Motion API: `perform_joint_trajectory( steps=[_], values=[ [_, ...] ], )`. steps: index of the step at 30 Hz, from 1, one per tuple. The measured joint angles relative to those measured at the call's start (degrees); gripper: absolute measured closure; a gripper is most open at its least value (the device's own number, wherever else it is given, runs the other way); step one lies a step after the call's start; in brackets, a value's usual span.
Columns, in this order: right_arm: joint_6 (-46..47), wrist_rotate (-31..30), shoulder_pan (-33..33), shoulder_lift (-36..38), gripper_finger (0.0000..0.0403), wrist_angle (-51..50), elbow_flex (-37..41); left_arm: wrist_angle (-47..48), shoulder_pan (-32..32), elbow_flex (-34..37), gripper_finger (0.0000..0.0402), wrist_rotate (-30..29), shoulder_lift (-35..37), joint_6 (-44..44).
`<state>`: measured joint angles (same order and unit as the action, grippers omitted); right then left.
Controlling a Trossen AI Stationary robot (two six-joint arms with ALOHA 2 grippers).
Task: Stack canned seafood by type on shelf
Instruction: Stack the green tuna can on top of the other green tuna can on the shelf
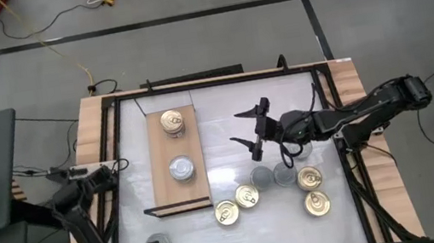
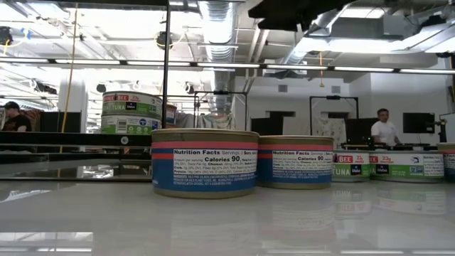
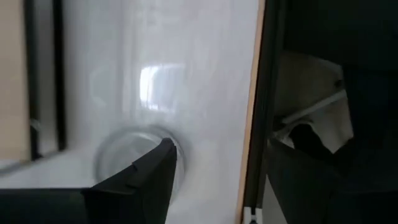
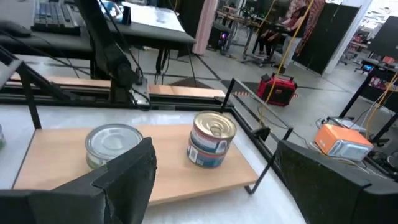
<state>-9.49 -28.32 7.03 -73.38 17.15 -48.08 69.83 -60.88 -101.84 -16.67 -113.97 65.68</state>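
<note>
We see a light tan shelf [image 1: 163,174] on a thin black frame, set on a glossy white tabletop [image 1: 223,103] with pale wooden side rails. On the shelf, one stack of tins is gold-topped [image 1: 171,121], the other silver-grey-topped [image 1: 182,169]. Loose on the tabletop we count four gold lids, such as one [image 1: 317,203], and grey ones [image 1: 260,175]. In the low view, the nearest tin [image 2: 205,162] wears a blue label with a salmon-red band and a white text panel.
</note>
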Motion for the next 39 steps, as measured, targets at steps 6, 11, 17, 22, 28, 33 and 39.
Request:
perform_joint_trajectory(
  steps=[6,11,17,22,28,33,39],
  values=[
    [-2.85,0.0,-0.46,0.0,0.0042,-0.03,-1.19,1.2,-1.61,0.0,0.0189,4.59,-5.58,3.18],
    [-3.01,-0.02,-1.57,0.0,0.0042,0.15,-2.4,2.09,-1.61,0.02,0.0202,6.2,-8.29,3.97],
    [-3.88,0.0,-1.6,0.0,0.0042,0.03,-2.66,6.71,-1.98,0.02,0.0218,7.84,-9.02,7.42],
    [-4.06,-0.02,-1.62,0.0,0.0042,0.08,-2.66,10.85,-2.97,0.02,0.0226,13.36,-8.63,10.19],
    [-4.07,-0.02,-1.51,0.0,0.0042,0.77,-2.66,17.25,-4.2,0.02,0.0229,17.63,-8.78,10.53],
    [-4.07,-0.02,-0.9,0.02,0.0042,1.87,-2.66,17.85,-3.86,4.25,0.0229,15.4,-8.9,6.14],
    [-4.11,0.01,-0.66,0.0,0.0042,1.87,-2.66,13.69,-1.98,11.95,0.0229,15.04,-8.97,2.18]
  ],
)
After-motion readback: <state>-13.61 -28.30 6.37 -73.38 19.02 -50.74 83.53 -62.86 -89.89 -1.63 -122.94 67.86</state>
